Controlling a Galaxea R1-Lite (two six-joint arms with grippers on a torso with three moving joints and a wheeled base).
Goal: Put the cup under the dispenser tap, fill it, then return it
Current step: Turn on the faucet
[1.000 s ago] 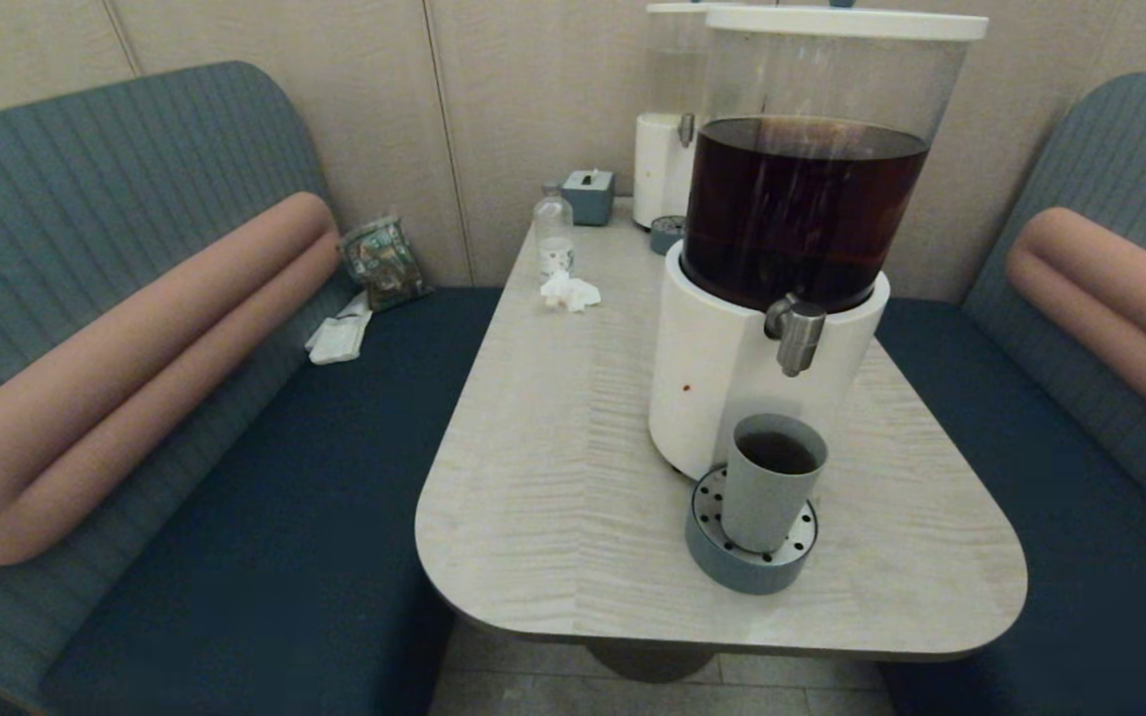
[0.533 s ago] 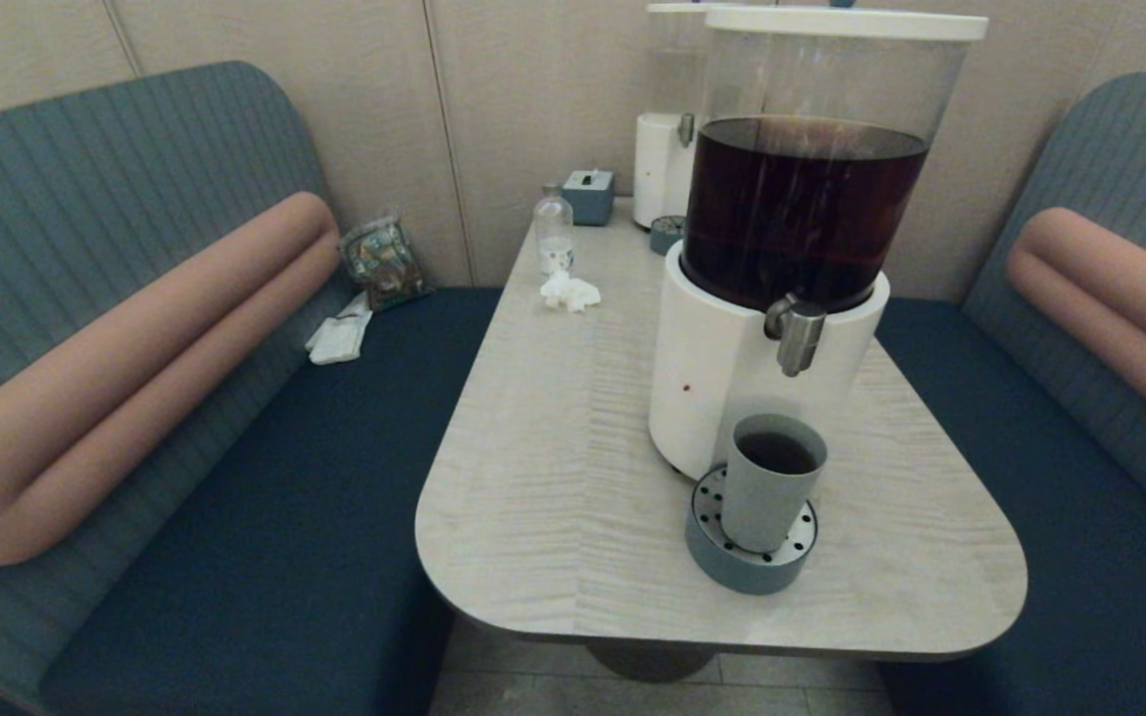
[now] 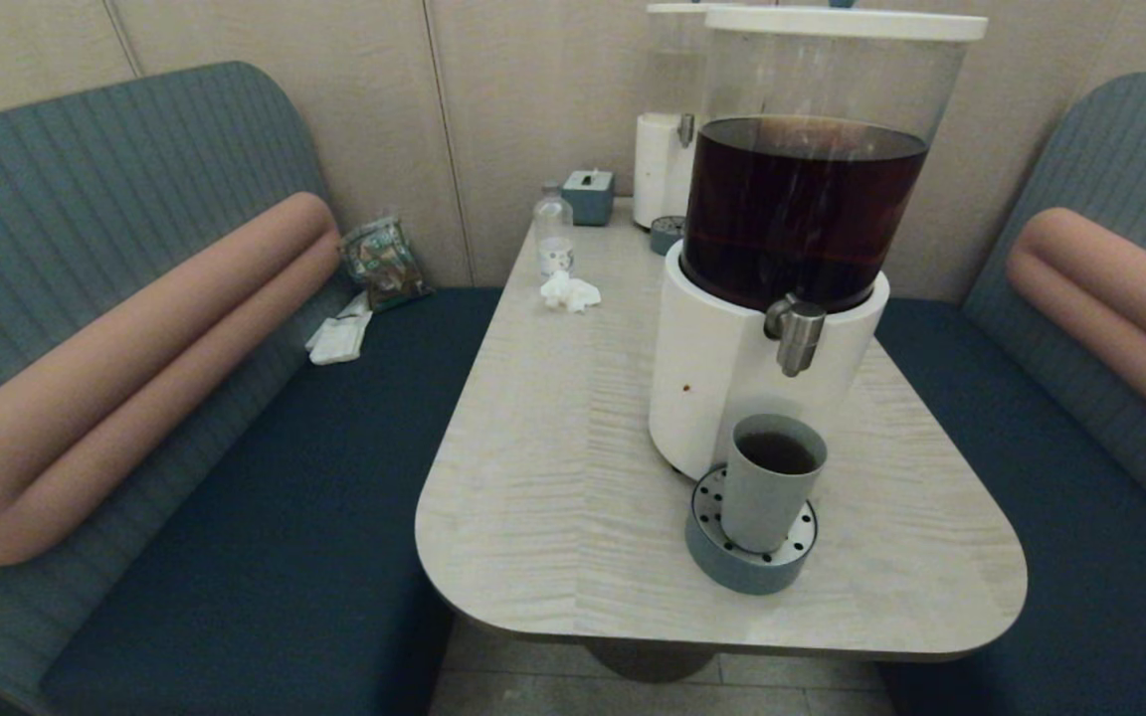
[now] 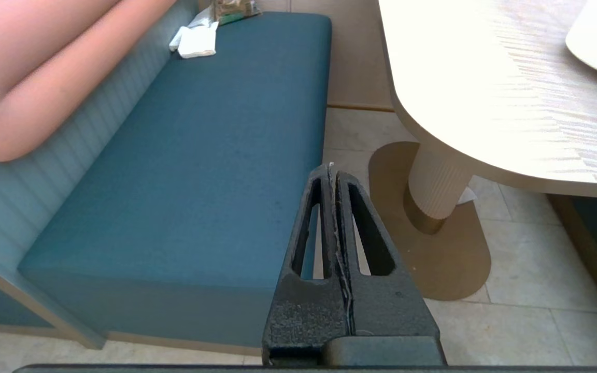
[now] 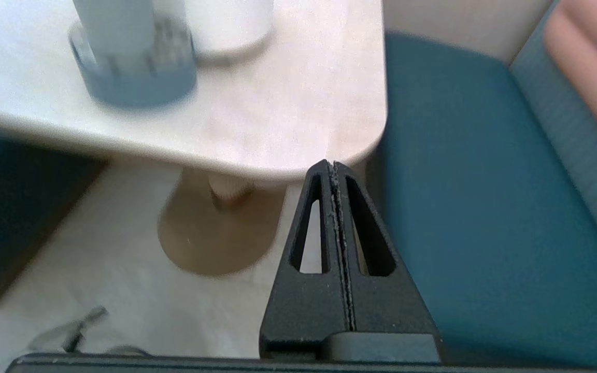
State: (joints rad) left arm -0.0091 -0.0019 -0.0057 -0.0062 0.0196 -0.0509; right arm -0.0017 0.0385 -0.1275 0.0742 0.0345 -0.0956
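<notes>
My right gripper (image 5: 333, 165), fingers pressed together and empty, hangs below the table edge with the cup (image 3: 770, 479) up ahead, upright on the drip tray (image 3: 732, 565) under the dispenser tap (image 3: 796, 336), nearer than my closed left gripper (image 4: 331, 167).

Head camera overlooks the table (image 3: 573, 477); both low wrist cameras share it.

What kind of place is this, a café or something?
Probably a café or canteen booth: padded benches flank a table holding a big drink dispenser, with a cup beneath its tap.
</notes>
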